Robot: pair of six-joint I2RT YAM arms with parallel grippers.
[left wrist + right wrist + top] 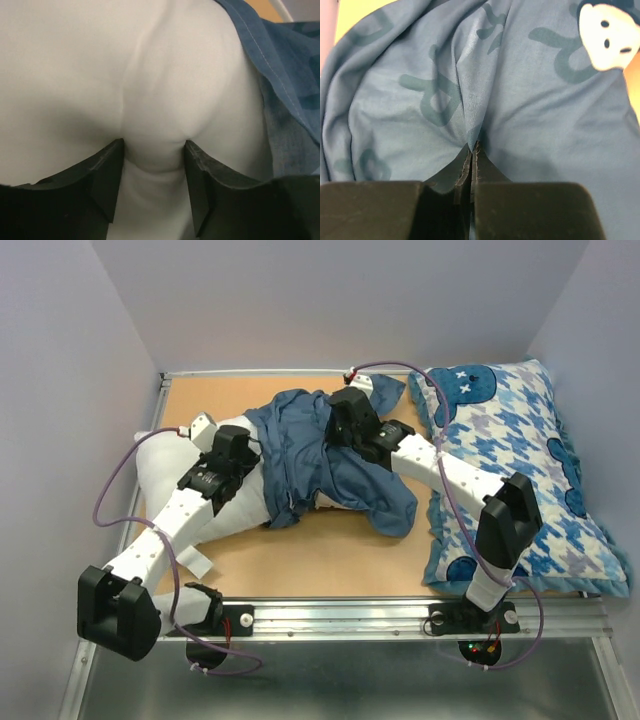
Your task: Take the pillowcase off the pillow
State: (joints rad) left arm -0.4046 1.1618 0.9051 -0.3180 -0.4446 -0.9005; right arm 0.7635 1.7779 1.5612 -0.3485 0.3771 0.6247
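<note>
Left wrist view: the left gripper [154, 147] clamps a bulge of the white stuffed pillow [90, 65]; the right gripper [473, 149], fingers together, pinches the slate-blue printed fabric pillowcase [535, 105].

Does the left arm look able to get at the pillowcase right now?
Probably yes: the pillowcase lies just beside the left hand with nothing between, though that hand is pinching the pillow and must release first.
</note>
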